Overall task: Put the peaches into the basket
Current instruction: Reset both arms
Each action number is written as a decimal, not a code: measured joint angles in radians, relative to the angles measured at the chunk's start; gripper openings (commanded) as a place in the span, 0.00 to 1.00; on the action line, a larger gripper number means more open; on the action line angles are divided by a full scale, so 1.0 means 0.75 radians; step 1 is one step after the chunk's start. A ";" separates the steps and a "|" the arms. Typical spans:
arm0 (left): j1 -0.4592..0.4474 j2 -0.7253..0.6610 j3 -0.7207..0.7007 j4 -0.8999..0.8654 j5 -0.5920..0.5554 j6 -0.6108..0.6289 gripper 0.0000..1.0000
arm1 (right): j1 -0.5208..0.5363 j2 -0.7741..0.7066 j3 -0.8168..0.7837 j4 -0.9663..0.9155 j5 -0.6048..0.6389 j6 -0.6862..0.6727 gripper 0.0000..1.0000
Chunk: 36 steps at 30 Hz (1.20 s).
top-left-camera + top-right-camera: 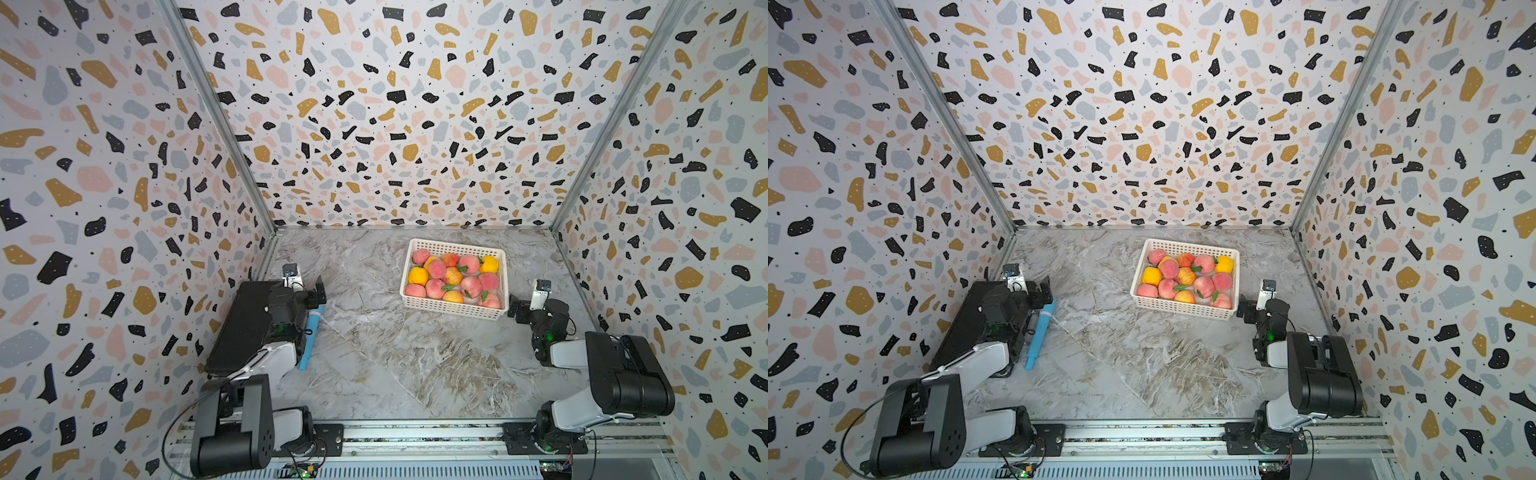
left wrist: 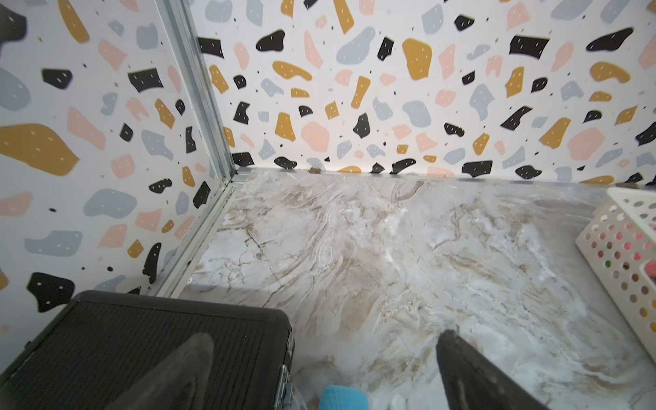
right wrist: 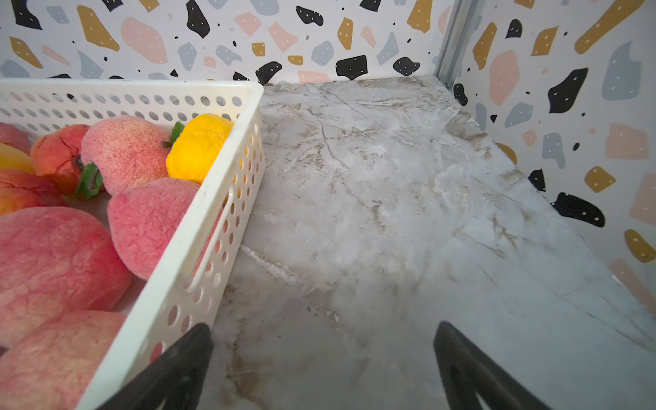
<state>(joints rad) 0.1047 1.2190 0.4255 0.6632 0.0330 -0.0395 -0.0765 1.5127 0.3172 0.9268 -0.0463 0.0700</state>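
Marble-grey and bare across its near half, the tabletop shows no loose fruit in either top view. Along its left edge lies a flat black box with a blue tool just beside it. The left pincer hangs over the box's far corner, jaws spread wide and empty. Close to the right edge, the right pincer sits low, just beside the near right corner of the basket. It too is released and grasps nothing; one fingertip looks very near the perforated wall, though I cannot tell whether it touches.

Farther back, toward the far right corner, the basket stands slightly skewed. The peaches fill it side by side, pink, orange and yellow, none riding above the rim.

The filling looks finished, so what remains is for the left pincer to pick up the blue tool. The right arm should rise before it swings away from the basket, so that a finger does not catch the wall and drag it. The strip of tabletop hidden under the arms deserves a check for a stray peach.
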 measured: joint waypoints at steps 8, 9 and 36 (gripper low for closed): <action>-0.004 -0.107 -0.112 -0.040 0.058 -0.059 0.99 | 0.000 0.000 0.000 -0.002 -0.013 -0.005 1.00; -0.006 -0.108 -0.133 -0.023 0.063 -0.058 0.99 | 0.000 0.000 0.000 -0.002 -0.014 -0.005 1.00; -0.050 0.288 -0.185 0.291 0.224 0.026 0.99 | 0.000 0.001 0.000 -0.005 -0.014 -0.005 1.00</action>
<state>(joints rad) 0.0669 1.4349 0.2871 0.8818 0.2012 -0.0196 -0.0765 1.5131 0.3172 0.9234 -0.0570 0.0662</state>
